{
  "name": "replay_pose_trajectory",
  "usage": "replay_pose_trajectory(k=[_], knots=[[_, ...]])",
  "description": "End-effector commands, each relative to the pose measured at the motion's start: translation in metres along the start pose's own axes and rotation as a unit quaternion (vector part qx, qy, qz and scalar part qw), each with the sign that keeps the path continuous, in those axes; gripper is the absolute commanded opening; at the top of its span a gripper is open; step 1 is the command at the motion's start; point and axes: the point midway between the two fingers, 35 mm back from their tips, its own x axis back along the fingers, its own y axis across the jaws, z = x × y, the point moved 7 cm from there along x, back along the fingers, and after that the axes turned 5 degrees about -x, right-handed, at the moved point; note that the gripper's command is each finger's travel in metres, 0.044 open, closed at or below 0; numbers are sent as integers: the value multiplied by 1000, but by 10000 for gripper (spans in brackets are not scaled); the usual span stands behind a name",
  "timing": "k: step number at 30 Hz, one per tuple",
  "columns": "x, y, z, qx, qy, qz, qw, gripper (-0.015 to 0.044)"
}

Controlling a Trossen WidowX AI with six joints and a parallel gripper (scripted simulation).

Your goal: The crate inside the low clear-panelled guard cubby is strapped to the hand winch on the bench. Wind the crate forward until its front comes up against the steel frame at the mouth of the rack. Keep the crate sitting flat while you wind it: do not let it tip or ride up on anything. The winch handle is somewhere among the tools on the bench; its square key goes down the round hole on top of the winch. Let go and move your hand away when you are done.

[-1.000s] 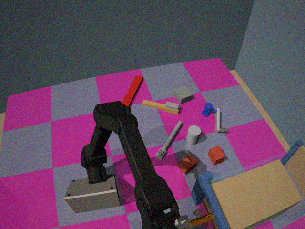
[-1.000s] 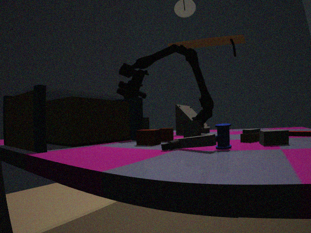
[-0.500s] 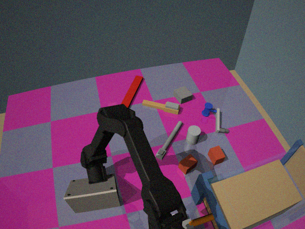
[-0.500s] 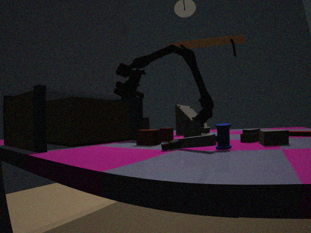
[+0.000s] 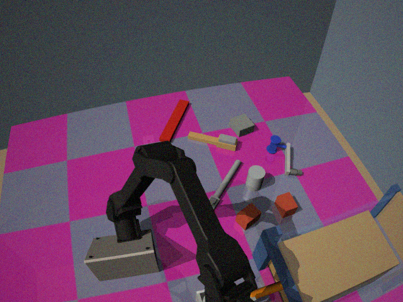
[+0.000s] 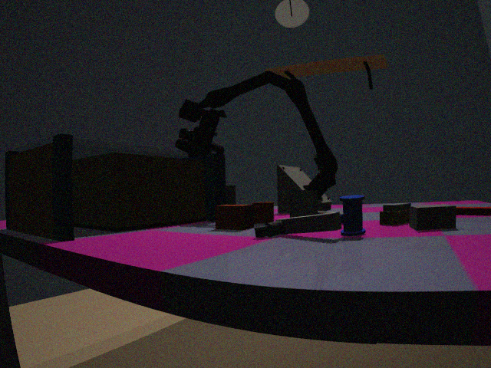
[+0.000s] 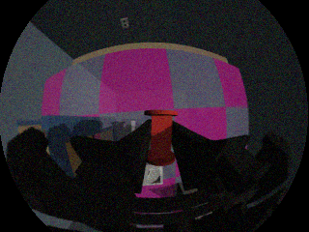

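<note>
My gripper (image 5: 243, 292) (image 6: 194, 144) (image 7: 159, 123) is at the bottom edge of the top view, raised beside the rack's near corner. It is shut on the red knob of a crank handle. The tan crate (image 5: 335, 257) (image 6: 134, 190) sits inside the blue-framed rack (image 5: 265, 245) (image 6: 61, 185). A crank with a blue knob (image 5: 274, 143) (image 6: 352, 214), a white arm (image 5: 287, 157) and a grey stub lies among the tools. A pale grey cylinder (image 5: 255, 177) stands near it; I cannot tell whether it is the winch. An orange strap shows at the rack's near corner.
Two orange blocks (image 5: 247, 216) (image 5: 286, 204) lie before the rack mouth. A grey bar tool (image 5: 227, 182), a tan brush (image 5: 211, 140), a grey block (image 5: 241, 124) and a red strip (image 5: 174, 120) lie farther back. The arm's base box (image 5: 121, 258) is at the left.
</note>
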Motion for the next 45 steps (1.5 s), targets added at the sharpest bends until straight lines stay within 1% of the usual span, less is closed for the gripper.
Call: replay_pose_trajectory(k=[1, 45], knots=[[-7, 25, 5, 15, 4, -19, 1000, 0], [2, 80, 26, 15, 5, -21, 1000, 0]])
